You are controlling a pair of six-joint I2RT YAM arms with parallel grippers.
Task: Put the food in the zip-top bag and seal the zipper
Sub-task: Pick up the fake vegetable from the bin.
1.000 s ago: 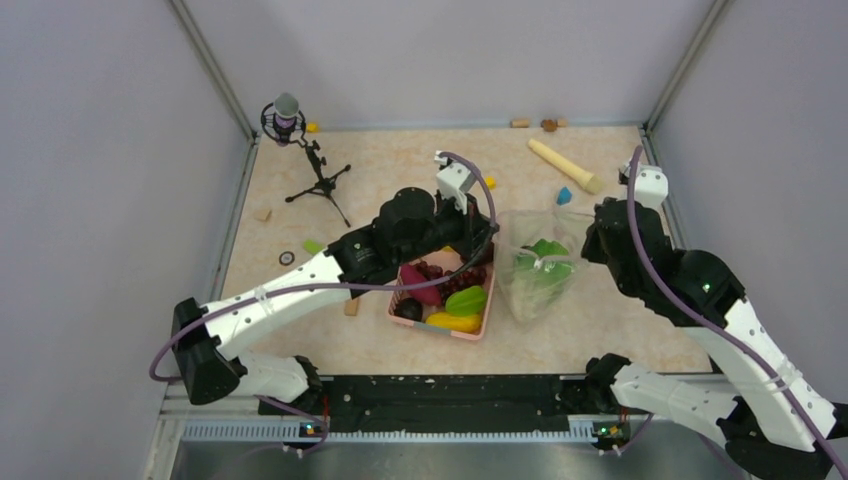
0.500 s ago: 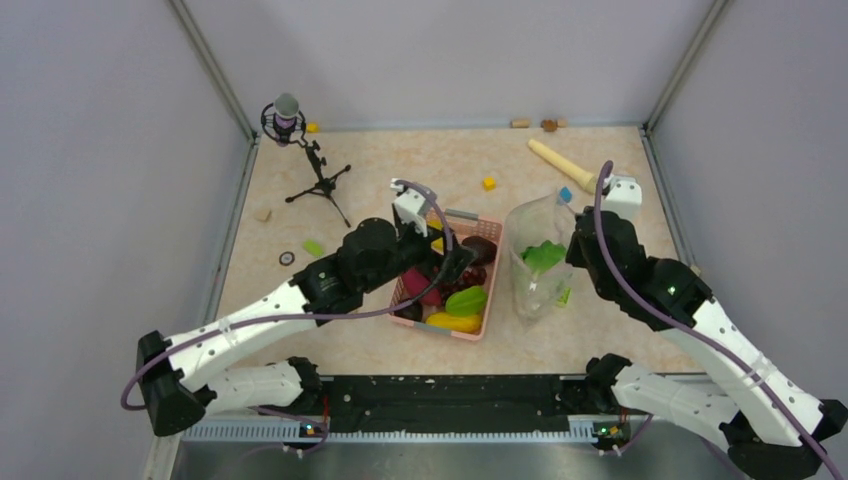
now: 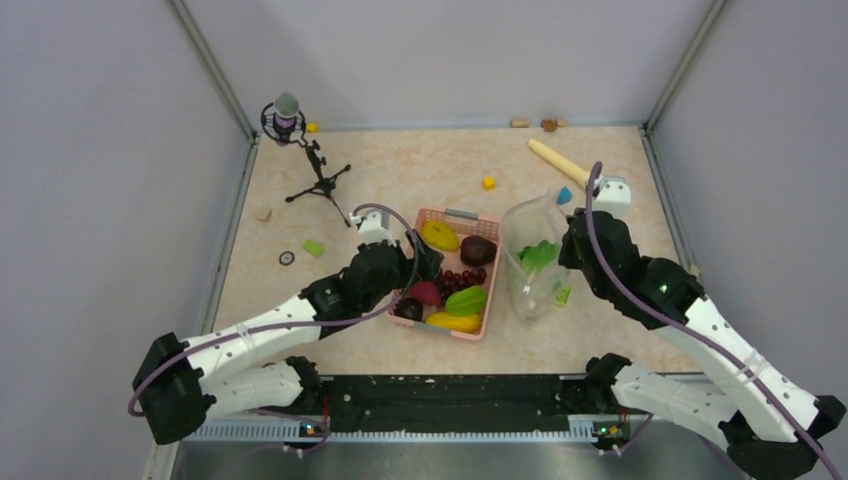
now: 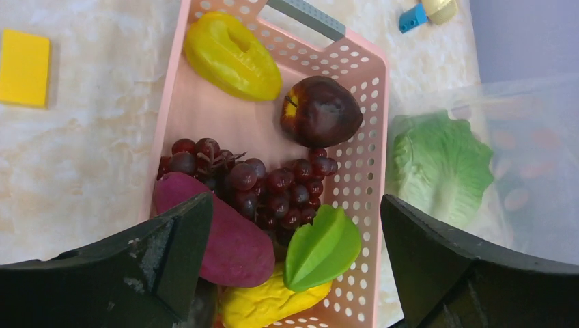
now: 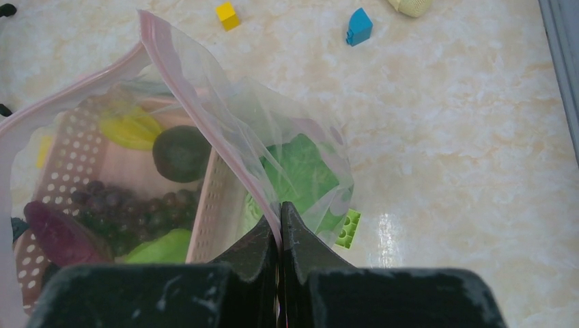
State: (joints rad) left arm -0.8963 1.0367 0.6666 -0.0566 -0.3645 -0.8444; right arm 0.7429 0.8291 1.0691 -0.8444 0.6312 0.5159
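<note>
Pulled back over the perforated pink basket point(image 4: 374, 116), left tool point(image 4: 295, 205) gapes; right tool point(image 5: 280, 206) clamps crinkly bag point(image 5: 273, 123).

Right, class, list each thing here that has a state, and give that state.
zip-top bag, mouth open, held up by its edge.
zipper, unsealed.
lettuce, already inside the bag.
pink basket, upright, not yet emptied.
left pincer, open, empty, above the basket.
right pincer, shut on the bag's zipper edge.

Your left arm point(image 3: 250, 335) and right arm point(image 3: 720, 330) wear white shells, black joints, looping purple cables point(image 3: 588, 200), and scuffed black fingers point(image 4: 164, 253).
</note>
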